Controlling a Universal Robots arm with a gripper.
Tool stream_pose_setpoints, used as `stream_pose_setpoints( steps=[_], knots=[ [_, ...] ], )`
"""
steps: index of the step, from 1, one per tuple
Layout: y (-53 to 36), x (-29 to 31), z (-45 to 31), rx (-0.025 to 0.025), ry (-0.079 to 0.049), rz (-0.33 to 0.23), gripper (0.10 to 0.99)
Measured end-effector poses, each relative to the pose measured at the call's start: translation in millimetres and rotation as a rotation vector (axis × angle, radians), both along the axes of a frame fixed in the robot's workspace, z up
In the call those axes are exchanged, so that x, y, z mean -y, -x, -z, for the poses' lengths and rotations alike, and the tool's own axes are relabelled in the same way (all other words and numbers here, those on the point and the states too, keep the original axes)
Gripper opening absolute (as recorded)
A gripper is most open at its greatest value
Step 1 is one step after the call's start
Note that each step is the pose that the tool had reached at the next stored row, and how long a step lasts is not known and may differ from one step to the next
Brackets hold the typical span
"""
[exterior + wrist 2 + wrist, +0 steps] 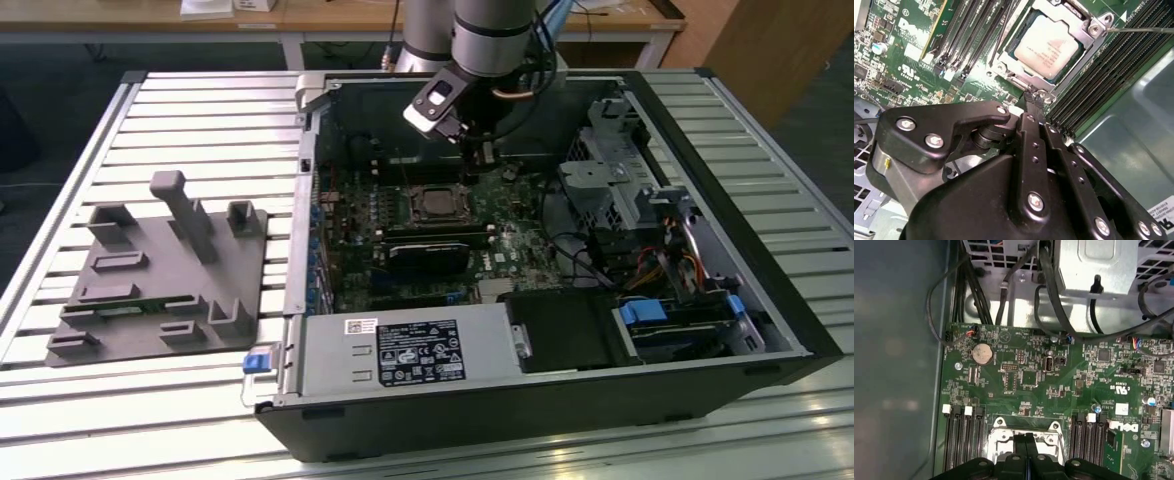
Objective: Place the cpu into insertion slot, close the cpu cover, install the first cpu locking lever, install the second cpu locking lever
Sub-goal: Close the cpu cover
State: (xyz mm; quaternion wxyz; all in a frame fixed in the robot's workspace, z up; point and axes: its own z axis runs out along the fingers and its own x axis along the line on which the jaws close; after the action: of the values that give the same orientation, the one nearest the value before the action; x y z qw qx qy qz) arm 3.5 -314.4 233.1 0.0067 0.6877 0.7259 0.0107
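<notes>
One arm with one gripper (470, 168), hanging inside one open computer case (534, 415) that lies on a slatted table (80, 110). Fingers (1029, 135) pressed together along their length, with nothing visible between them. Tips at the near corner of the cpu cover (1093, 24), touching it or just above it; cannot tell which.

One cpu (1046, 45), silver-grey top up, seated flat in the insertion slot (434, 206) near the middle of the board. One cpu cover, lying flat around the chip and framing it on all four sides. One thin metal rod (1141, 30), running away from the cover's far corner across the memory slots (961, 440).

Two banks of those long black slots, one on each side of the socket, with three white tabs at their ends in the first wrist view. One round coin cell (982, 354) on the green board, well apart from the socket.

In the exterior view, one labelled power supply box (400, 352) at the case's near edge and — on the exterior view's left, outside the case — one grey holder tray (160, 290) with several upright posts.
</notes>
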Motion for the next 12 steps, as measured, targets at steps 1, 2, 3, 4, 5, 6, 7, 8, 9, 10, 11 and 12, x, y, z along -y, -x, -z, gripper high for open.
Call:
stream_pose_setpoints(
  steps=[1,2,3,4,5,6,7,8,9,10,11,12],
  knots=[
    [0.8,0.0,0.1,-0.0001,0.000,0.000,0.114],
    [2.3,0.0,0.3,-0.0001,0.000,0.000,0.114],
    [4.2,0.0,0.5,0.0000,0.000,0.000,0.114],
    [6.4,0.0,0.6,0.0000,0.000,0.000,0.114],
    [8.6,0.0,0.7,0.0000,0.000,0.000,0.114],
    [9.7,0.0,0.7,-0.0001,0.000,0.000,0.114],
    [10.3,0.0,0.7,0.0000,0.000,0.000,0.114],
    [11.5,-0.1,0.7,0.0000,0.000,0.000,0.114],
    [13.1,-0.1,0.8,0.0000,0.000,0.000,0.114],
    [15.4,0.0,0.9,0.0001,0.000,0.000,0.114],
    [18.0,0.0,0.9,0.0001,0.000,0.000,0.114],
    [20.5,0.0,0.9,0.0000,0.000,0.000,0.114]
  ],
)
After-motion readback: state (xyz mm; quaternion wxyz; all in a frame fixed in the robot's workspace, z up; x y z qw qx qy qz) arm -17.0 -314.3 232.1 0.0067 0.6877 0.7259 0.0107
